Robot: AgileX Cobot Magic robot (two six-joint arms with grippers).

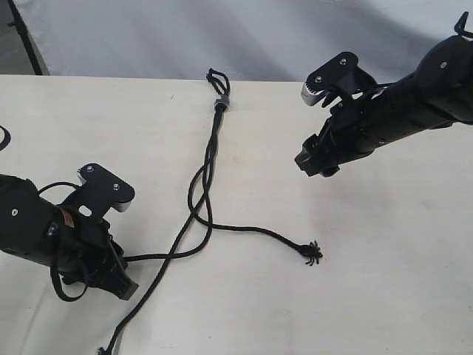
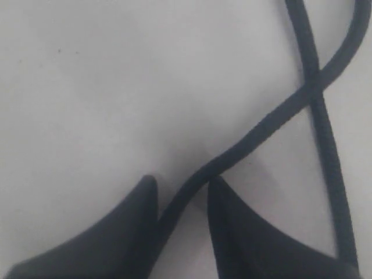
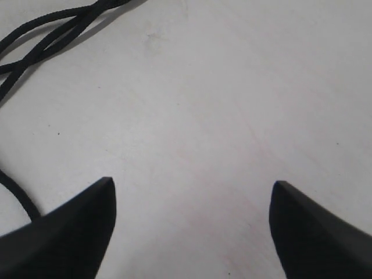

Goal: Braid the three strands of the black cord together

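Three strands (image 1: 215, 133) of the black cord (image 1: 208, 159) lie on the pale table (image 1: 384, 259), joined under a grey band (image 1: 221, 102) with a short loop (image 1: 216, 77) at the 12 o'clock edge. Below the band they run close together with a loose crossing or two and then fan apart; by my reading the braid is barely begun.

The right strand (image 1: 259, 231) trails toward 4 o'clock and ends in a frayed tip (image 1: 311, 252); the middle strand (image 1: 148, 292) runs toward 7 o'clock and out of the exterior view; the left strand (image 1: 166, 256) bends toward 8 o'clock into the left gripper (image 1: 122, 285).

In the left wrist view its fingers (image 2: 133, 232) are part open around that strand, which passes between them and meets another strand further out; which lies on top I cannot tell. The right gripper (image 1: 314, 164) hovers at 2 o'clock, well apart from the cord; its fingers (image 3: 75, 232) are spread wide with only bare table between them.

The step in hand looks like a crossover with the left strand. The next move calls for leaving it lying out toward 8 o'clock and backing the left gripper away; after that the right gripper would need to reach toward 4 o'clock for the frayed-tipped strand. Nothing pins the loop end, so any pull should be gentle or the whole cord may drag.
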